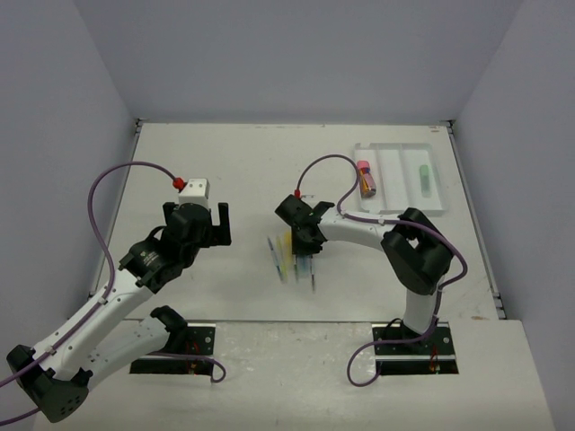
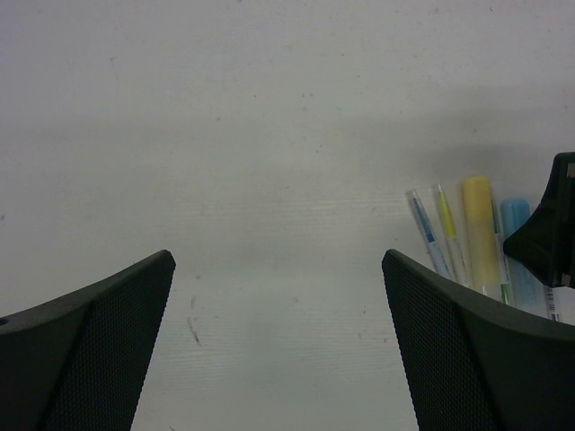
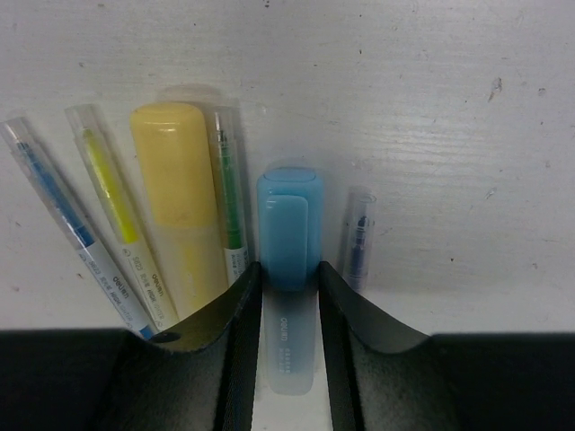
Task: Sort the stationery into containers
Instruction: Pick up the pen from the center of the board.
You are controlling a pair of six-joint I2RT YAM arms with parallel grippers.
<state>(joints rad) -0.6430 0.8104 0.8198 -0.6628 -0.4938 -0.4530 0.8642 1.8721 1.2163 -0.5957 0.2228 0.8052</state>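
R claw (image 3: 289,280): fingers closed in on the blue marker (image 3: 289,224), one finger pressed to each long side, approx mid-body. The capped end sticks out past the fingertips. Marker looks flat on the bench (image 1: 252,162); can't tell if it's lifted at all.

Just L of it in the right wrist view, fanned out side by side: thin green pen (image 3: 229,193), touching or nearly touching the marker, then a fat yellow marker (image 3: 175,197), a yellow-ink clear pen (image 3: 110,193) and a blue-ink clear pen (image 3: 49,189), outermost. On the R side of the blue marker is one more thin pen w/ dark blue ink (image 3: 358,238), just beside the R finger.

From the top view this cluster sits near bench centre, under the R claw, w/ the R arm reaching in from the right.

L claw (image 2: 278,260): fully spread, nothing between the fingers, only bare bench below. It's L of the cluster, well apart; the pens show at the R edge of the left wrist view.

White 3-slot tray (image 1: 395,180) at far R of the bench. A pink-capped tube (image 1: 365,178) lies in its L slot and a mint-green bar (image 1: 423,173) in its R slot.
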